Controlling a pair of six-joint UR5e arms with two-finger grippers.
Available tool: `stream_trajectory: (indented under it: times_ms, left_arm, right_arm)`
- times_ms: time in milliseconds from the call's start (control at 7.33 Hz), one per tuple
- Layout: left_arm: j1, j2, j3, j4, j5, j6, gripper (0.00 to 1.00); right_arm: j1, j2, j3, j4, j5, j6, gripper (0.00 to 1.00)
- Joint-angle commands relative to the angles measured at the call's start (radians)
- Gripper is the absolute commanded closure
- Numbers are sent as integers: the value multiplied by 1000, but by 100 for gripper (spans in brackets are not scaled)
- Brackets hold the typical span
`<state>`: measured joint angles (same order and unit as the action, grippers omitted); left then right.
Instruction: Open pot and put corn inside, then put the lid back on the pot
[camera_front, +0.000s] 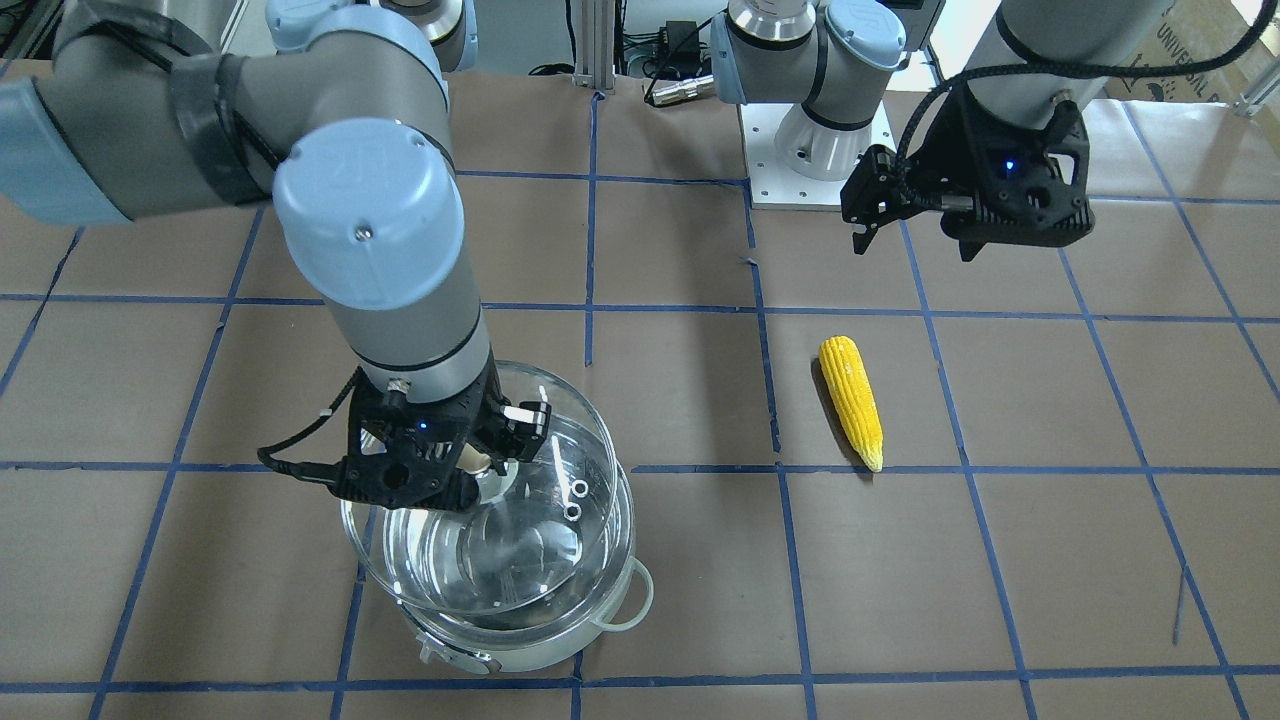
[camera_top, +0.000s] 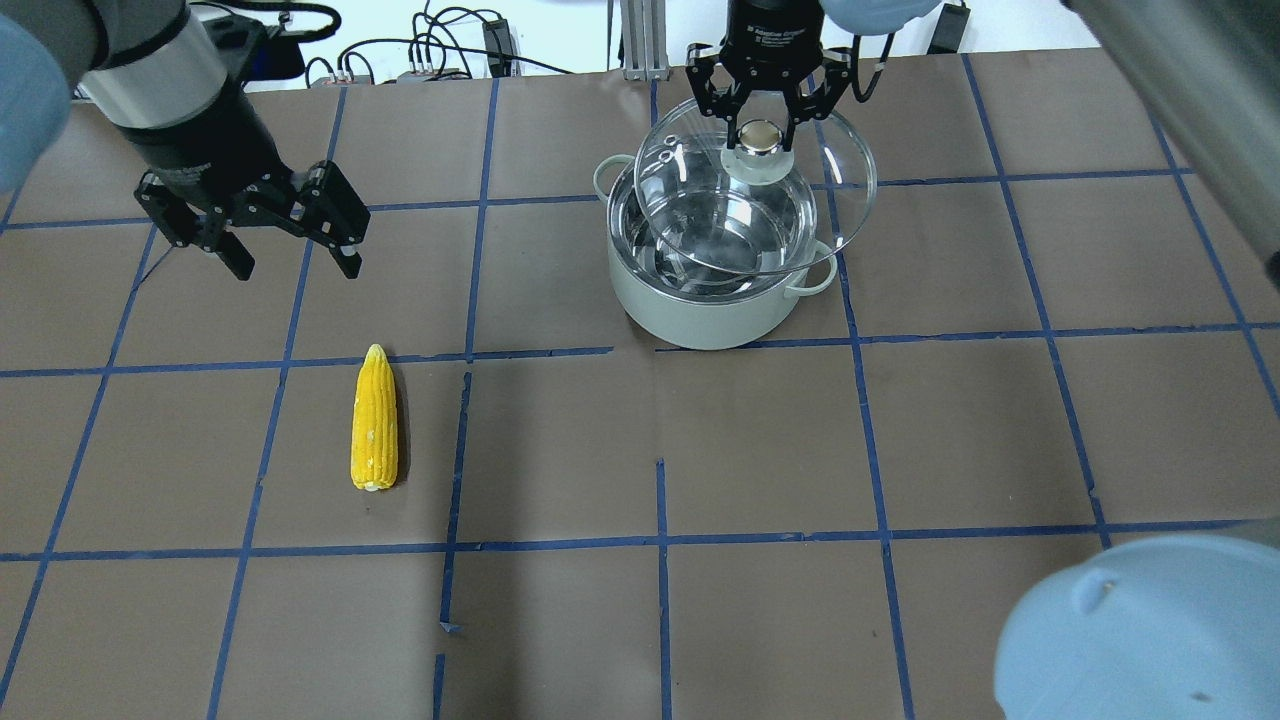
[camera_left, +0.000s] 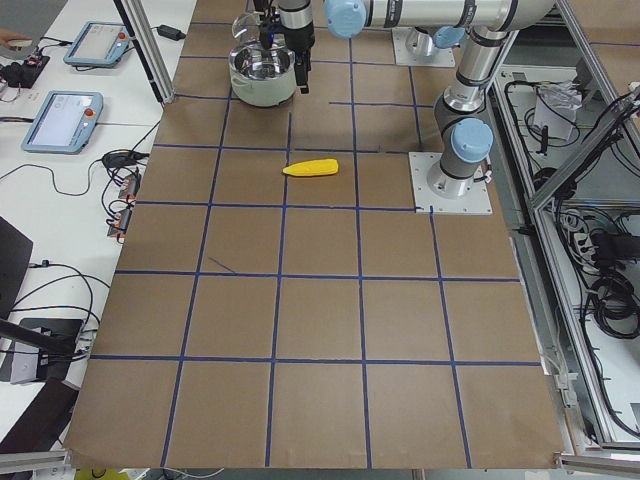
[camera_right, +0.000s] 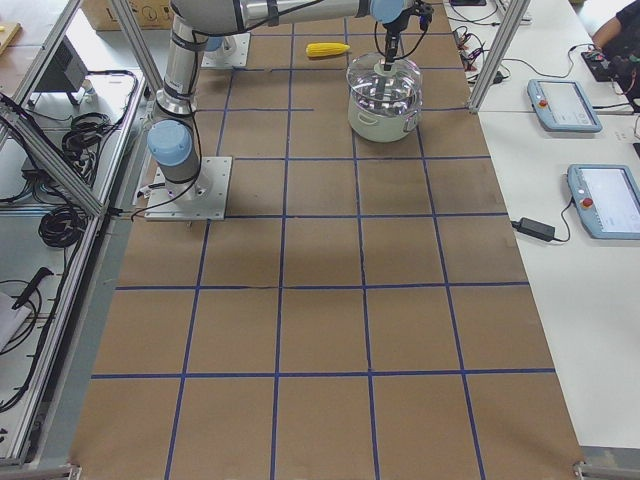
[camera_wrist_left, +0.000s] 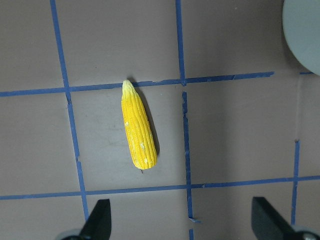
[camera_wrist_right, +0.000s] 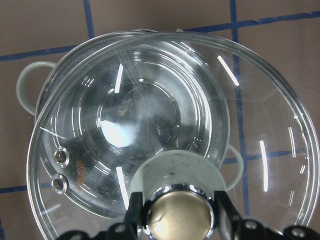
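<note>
Glass lid (camera_top: 757, 200) hangs tilted over the pot (camera_top: 700, 315), its knob (camera_wrist_right: 178, 215) clamped in the right tool (camera_top: 762, 135), so opening looks nearly done. The corn (camera_top: 374, 420) lies untouched on the bench (camera_top: 760, 450), well apart from the pot. The left tool (camera_top: 296, 268) hovers near it, spread and empty. Loading and re-lidding remain.

Robotics lab: taped-grid table (camera_left: 320, 330), teach pendants (camera_right: 607, 200), aluminium frame rails (camera_right: 498, 55), cable bundles (camera_left: 610, 290).
</note>
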<state>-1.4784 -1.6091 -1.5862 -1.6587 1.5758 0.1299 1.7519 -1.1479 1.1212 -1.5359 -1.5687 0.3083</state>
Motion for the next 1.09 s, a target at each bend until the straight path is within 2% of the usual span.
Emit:
stream_trajectory:
  times_ms: [0,273,545,818,955]
  left_arm:
    - [36,-2,-220,188,0,33,1]
    - [68,-53,-392,436,6,53,1]
    - [201,-84,-525,584,-2,121,1]
    - [202,-147,-618,777,-10,91,1]
    - [163,-188,-618,842,-10,71,1]
  right_arm:
    - [-63,-74,-3,81,1,-46,56]
    - [-115,-149,8,132,2,-77,56]
    - [-143,-170,14,184,2,-98,61]
    - [-146,-185,28,206,2,-114,61]
    - [-147,-188,28,207,1,-117,61]
